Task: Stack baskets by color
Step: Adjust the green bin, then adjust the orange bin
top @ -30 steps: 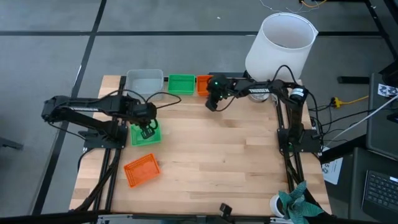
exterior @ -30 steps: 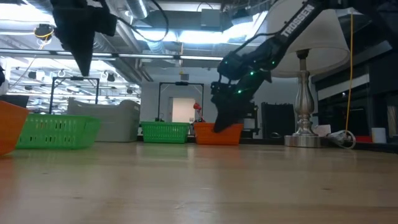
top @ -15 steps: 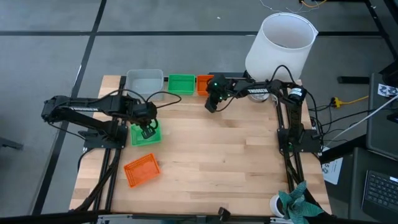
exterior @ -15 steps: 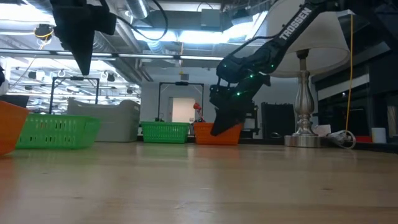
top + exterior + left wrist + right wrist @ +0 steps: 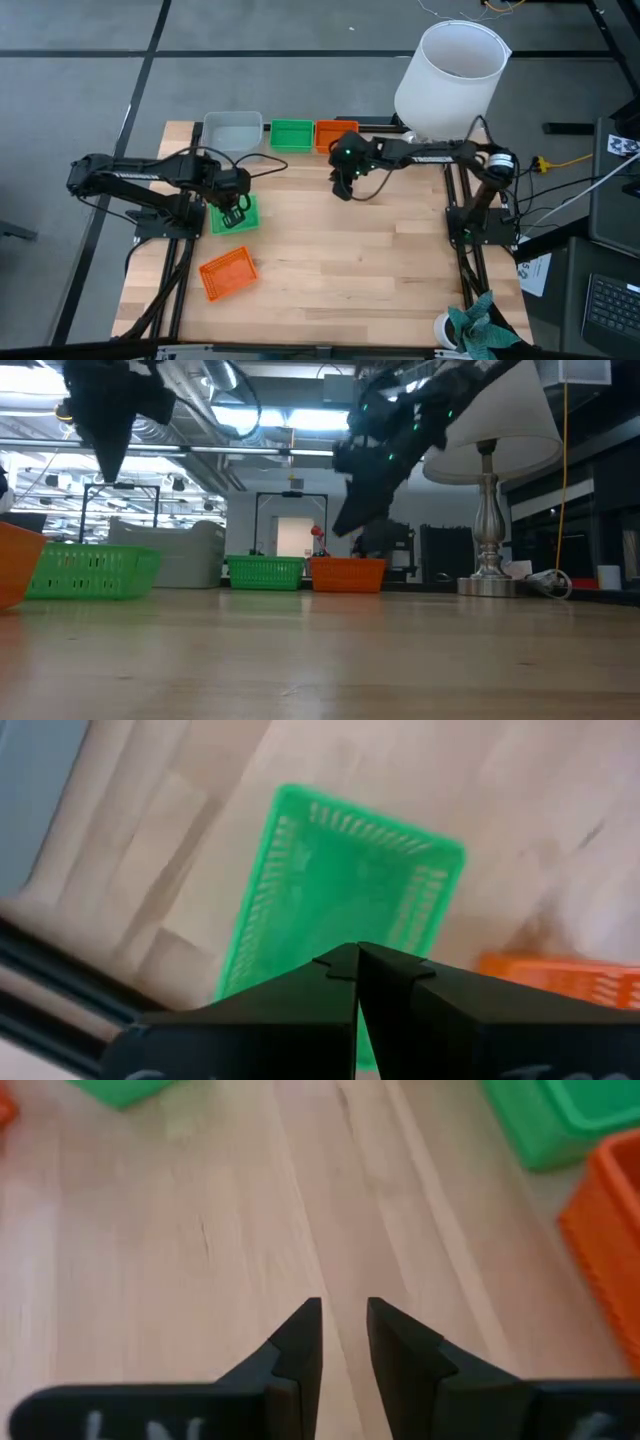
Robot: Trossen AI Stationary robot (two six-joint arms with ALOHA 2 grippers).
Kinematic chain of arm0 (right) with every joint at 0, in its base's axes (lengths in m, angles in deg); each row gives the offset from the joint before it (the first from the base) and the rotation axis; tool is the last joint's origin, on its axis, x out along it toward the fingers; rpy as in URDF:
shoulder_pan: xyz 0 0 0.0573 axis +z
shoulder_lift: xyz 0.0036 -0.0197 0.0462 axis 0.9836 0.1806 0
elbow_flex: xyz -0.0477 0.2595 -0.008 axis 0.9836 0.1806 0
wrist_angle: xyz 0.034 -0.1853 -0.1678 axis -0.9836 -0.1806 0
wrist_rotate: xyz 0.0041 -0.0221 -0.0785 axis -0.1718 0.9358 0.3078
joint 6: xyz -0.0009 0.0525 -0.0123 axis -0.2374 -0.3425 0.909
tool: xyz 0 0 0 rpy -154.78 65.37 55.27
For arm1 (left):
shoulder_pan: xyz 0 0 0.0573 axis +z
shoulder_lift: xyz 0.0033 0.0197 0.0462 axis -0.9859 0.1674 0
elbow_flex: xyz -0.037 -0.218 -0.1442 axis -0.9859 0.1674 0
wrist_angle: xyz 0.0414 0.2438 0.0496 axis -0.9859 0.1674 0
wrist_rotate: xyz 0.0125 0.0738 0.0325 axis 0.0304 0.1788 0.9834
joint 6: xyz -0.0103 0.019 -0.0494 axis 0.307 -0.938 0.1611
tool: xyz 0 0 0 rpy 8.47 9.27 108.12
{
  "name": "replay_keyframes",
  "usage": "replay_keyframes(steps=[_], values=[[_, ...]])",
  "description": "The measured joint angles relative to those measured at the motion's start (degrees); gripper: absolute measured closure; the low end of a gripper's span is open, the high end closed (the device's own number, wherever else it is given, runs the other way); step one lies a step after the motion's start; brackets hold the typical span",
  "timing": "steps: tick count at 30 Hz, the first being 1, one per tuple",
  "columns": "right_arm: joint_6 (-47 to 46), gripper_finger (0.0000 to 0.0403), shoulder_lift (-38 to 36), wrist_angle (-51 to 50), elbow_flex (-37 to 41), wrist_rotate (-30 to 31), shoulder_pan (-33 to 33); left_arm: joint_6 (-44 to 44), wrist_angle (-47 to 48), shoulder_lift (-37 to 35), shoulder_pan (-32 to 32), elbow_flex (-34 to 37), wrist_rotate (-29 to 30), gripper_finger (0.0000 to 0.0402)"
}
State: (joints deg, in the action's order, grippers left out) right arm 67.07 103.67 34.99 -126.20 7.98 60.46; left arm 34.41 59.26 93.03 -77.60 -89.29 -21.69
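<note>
Wrist view alone shows right end effector (image 5: 345, 1325) empty, fingers parted.

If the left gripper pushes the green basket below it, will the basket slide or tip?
The green basket looks shallow and flat-bottomed, so it probably slides rather than tips. Its slotted plastic walls suggest little weight; the smooth wooden table should resist little.

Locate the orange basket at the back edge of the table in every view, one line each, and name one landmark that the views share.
High view: orange basket at the table's back edge, right of the back green basket.
Low view: centre, on the far table line, right of that green basket.
Left wrist view: cannot tell; one orange basket shows, but which is unclear.
Right wrist view: at the right edge, beside the green one.
Shared landmark: the back green basket.
</note>
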Motion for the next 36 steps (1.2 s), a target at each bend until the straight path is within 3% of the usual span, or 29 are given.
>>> replay_keyframes(steps=[9,14,16,18,21,24,29,31,34,36], values=[[0.7,0.0319,-11.0,-8.3,0.0,6.5,3.8,-1.3,-3.2,0.0,0.7,10.5,3.8,0.0343],[0.7,0.0319,-16.7,-10.4,0.0,9.8,4.9,0.0,-3.6,0.1,0.3,11.5,-6.7,0.0322],[0.6,0.0319,-18.3,-11.7,0.0,11.1,5.3,0.0,-3.9,0.2,-0.5,11.6,-7.8,0.0325],[0.6,0.0319,-19.4,-12.2,0.0,12.4,5.7,-0.2,-6.9,2.2,-0.9,12.7,-5.1,0.0333],[0.6,0.0319,-20.2,-12.6,0.0,13.9,6.2,-2.1,-15.8,6.5,0.0,15.4,-0.2,0.0355],[0.6,0.0319,-20.4,-12.9,0.0,14.1,6.5,-8.9,-27.8,13.1,2.5,16.0,-1.8,0.0388],[0.3,0.0319,-20.4,-12.7,0.0,14.2,7.1,-22.6,-49.6,24.2,7.8,9.7,5.0,0.0398],[-0.7,0.0319,-20.4,-12.7,0.0,14.3,7.2,-27.9,-56.7,26.4,9.1,4.6,2.9,0.04],[-2.0,0.0319,-20.4,-13.8,0.0,14.4,7.3,-31.9,-54.7,27.6,8.1,-3.9,-3.8,0.0401],[-2.4,0.0319,-20.4,-15.2,0.0,15.7,7.4,-33.2,-45.5,27.5,6.6,-8.4,-1.8,0.0401]])
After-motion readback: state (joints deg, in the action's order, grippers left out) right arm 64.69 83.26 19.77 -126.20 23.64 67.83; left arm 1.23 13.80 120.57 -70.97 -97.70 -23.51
